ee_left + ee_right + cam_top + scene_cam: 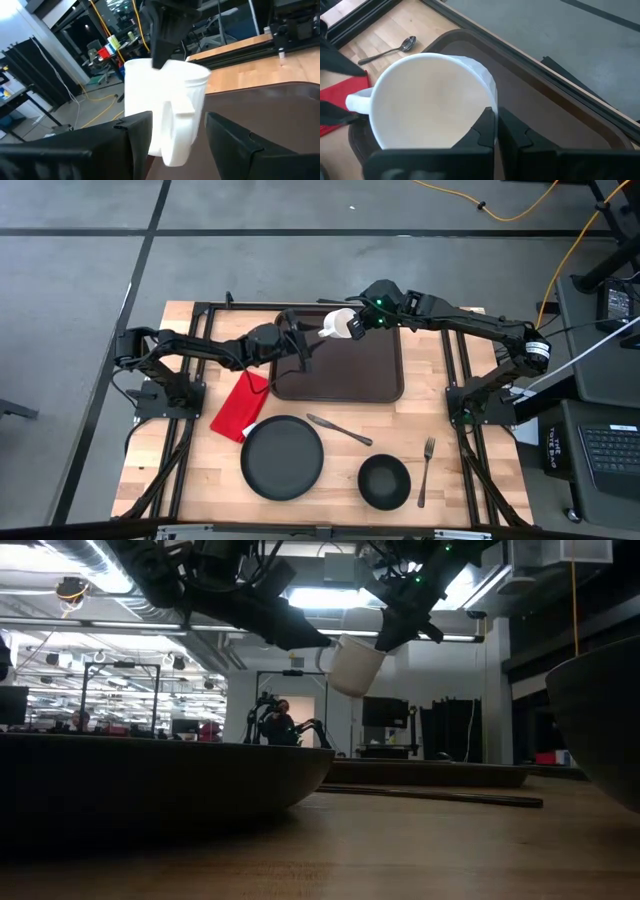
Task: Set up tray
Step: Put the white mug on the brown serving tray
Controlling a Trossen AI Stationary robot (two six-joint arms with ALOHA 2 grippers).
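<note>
Right gripper [362, 321]: reaches in from right, clamped on white mug [338, 325] rim, raised over tray [345, 370], upper centre. Left gripper [303, 348]: fingers apart, beside mug handle.

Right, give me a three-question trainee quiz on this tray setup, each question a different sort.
1. True or false: the white mug rests flat on the tray.
2. Which gripper pinches the mug's rim? A) left gripper B) right gripper C) neither
3. Fill in: the red napkin lies beside the tray, next to the black ____.

Key:
1. False: the low view shows it hanging in the air, tilted.
2. B: the right wrist view shows its fingers shut over the rim; the left gripper's open fingers flank the handle.
3. plate
</note>
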